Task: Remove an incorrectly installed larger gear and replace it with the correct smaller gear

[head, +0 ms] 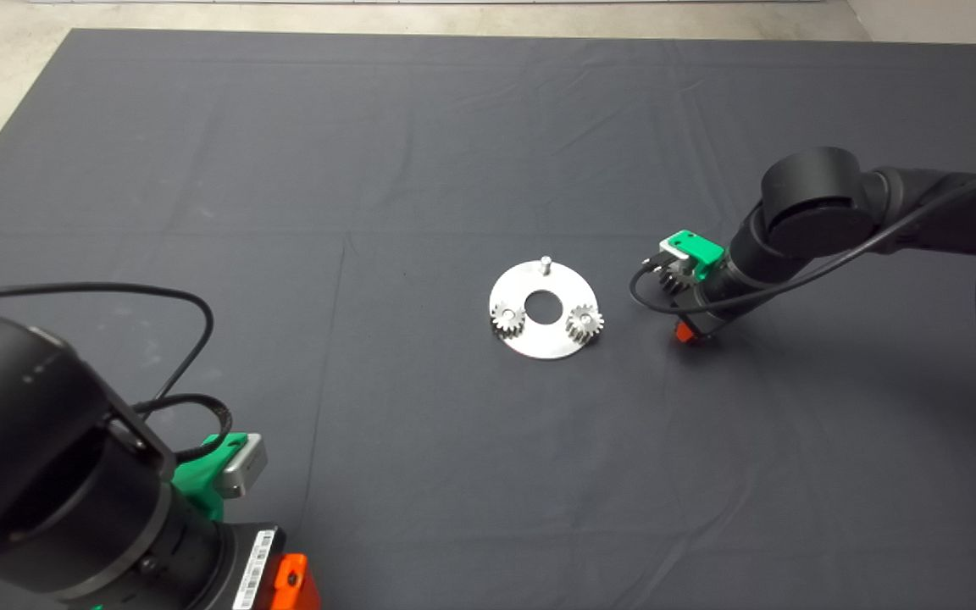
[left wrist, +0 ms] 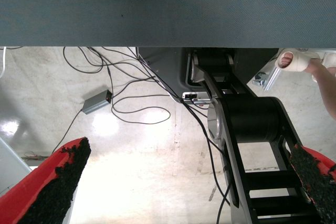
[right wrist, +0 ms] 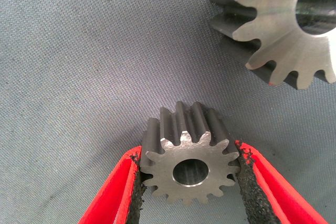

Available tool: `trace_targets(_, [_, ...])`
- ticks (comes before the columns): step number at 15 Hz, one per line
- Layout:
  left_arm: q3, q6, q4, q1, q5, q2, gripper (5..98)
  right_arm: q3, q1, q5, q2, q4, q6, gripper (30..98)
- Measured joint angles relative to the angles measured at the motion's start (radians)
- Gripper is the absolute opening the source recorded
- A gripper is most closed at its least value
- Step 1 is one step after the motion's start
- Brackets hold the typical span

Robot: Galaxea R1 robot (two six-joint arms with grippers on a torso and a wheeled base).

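Clamped between the right gripper (right wrist: 190, 182) pads: smaller gear (right wrist: 189, 156), on the mat right of the plate (head: 544, 343), larger gear (right wrist: 289, 24) beside. Lift straight; align bore over bare pin (head: 545, 263). Left gripper (left wrist: 184, 182) parked, spread apart.

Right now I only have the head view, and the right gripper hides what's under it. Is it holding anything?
Observer: Yes. The right gripper has its pads against both sides of a small gear.
Operator: Where's the big gear?
Observer: Lying on the mat close beside the small gear, not touching it.
Operator: And the left gripper?
Observer: Open and empty, facing the floor.
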Motion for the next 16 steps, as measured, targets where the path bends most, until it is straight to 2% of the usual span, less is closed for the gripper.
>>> trace_targets(5, [0.0,0.0,0.0,0.0,0.0,0.0,98.1,0.001,0.0,0.0,0.001,-0.002,0.005,41.1])
trace_targets(9, [0.0,0.0,0.0,0.005,0.0,0.0,98.1,0.002,0.007,-0.012,0.037,0.001,0.012,41.0])
trace_targets(11, [0.0,0.0,0.0,0.006,0.0,0.0,98.1,0.002,0.057,-0.003,0.07,0.029,0.012,41.0])
trace_targets(14, [0.0,-0.001,0.0,0.006,0.0,0.0,98.1,-0.003,0.163,-0.003,0.119,0.091,0.025,40.8])
trace_targets(16, [0.0,0.0,0.0,0.006,0.0,0.0,98.1,-0.034,0.184,-0.007,0.17,0.114,0.04,40.6])
